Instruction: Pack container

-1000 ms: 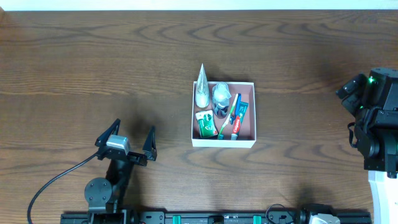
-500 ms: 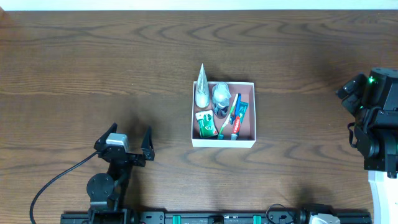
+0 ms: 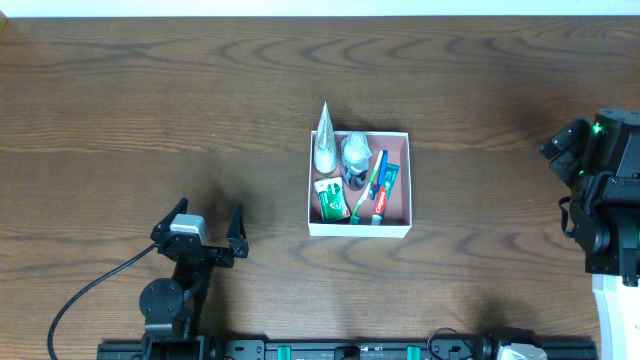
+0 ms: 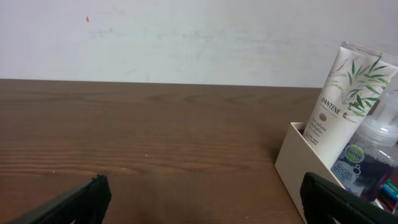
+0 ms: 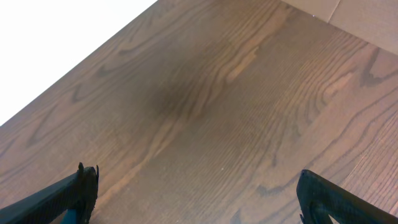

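Note:
The container (image 3: 398, 224), a shallow square box with white walls and a pink-brown floor, sits mid-table. It holds a white Pantene tube (image 3: 325, 145) leaning over the back-left wall, a clear sanitizer bottle (image 3: 355, 156), a green box (image 3: 331, 200), a toothbrush (image 3: 362, 198) and a toothpaste box (image 3: 386, 190). My left gripper (image 3: 200, 226) is open and empty, well left of the container. The left wrist view shows the container wall (image 4: 297, 163), tube (image 4: 342, 99) and bottle (image 4: 367, 149) at its right edge. My right gripper (image 5: 199, 193) is open over bare wood at the far right.
The right arm (image 3: 605, 190) is folded at the table's right edge. The left arm's base and cable (image 3: 90, 290) lie at the front left. A white wall runs behind the table's far edge (image 4: 155, 79).
The left gripper drew back a little toward the front edge between the oldest frame and half a second ago. Since then nothing has moved. The right arm stayed still.

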{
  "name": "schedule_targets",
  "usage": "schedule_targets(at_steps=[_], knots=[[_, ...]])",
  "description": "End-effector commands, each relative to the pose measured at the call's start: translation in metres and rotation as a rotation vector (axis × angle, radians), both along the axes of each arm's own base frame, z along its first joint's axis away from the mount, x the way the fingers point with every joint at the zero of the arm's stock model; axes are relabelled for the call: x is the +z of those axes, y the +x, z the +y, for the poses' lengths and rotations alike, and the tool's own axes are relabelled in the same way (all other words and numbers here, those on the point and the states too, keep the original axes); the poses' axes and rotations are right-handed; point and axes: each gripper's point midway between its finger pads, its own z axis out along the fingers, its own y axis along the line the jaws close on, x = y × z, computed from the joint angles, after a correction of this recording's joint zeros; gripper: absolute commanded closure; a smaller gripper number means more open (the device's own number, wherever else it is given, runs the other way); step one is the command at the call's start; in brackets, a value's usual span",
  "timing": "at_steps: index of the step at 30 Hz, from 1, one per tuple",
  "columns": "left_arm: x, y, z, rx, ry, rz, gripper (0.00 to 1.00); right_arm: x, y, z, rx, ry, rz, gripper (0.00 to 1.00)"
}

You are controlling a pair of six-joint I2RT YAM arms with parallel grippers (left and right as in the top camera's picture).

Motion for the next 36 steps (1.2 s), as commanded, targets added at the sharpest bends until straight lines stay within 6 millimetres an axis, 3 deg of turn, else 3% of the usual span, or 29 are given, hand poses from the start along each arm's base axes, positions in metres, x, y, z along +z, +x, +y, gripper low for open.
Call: schedule_targets(at_steps=[1, 18, 24, 28, 33, 36], knots=[[-0.016, -0.001, 0.001, 0.002, 0.012, 0.048, 0.02, 0.004, -0.002, -0.005, -0.016, -0.022, -0.001, 0.01], [-0.016, -0.001, 0.001, 0.002, 0.012, 0.048, 0.02, 0.005, -0.003, -0.005, -0.015, -0.023, -0.003, 0.01], [-0.016, -0.001, 0.001, 0.002, 0.012, 0.048, 0.02, 0.018, -0.028, -0.004, -0.019, -0.031, -0.088, 0.01], [-0.016, -0.001, 0.001, 0.002, 0.012, 0.048, 0.02, 0.024, -0.038, 0.003, 0.008, -0.017, -0.261, 0.01], [-0.016, -0.001, 0.001, 0.002, 0.012, 0.048, 0.02, 0.042, -0.037, 0.013, 0.059, -0.020, -0.605, 0.01], [-0.016, -0.001, 0.001, 0.002, 0.012, 0.048, 0.02, 0.040, -0.040, 0.019, 0.096, -0.022, -0.730, 0.01]])
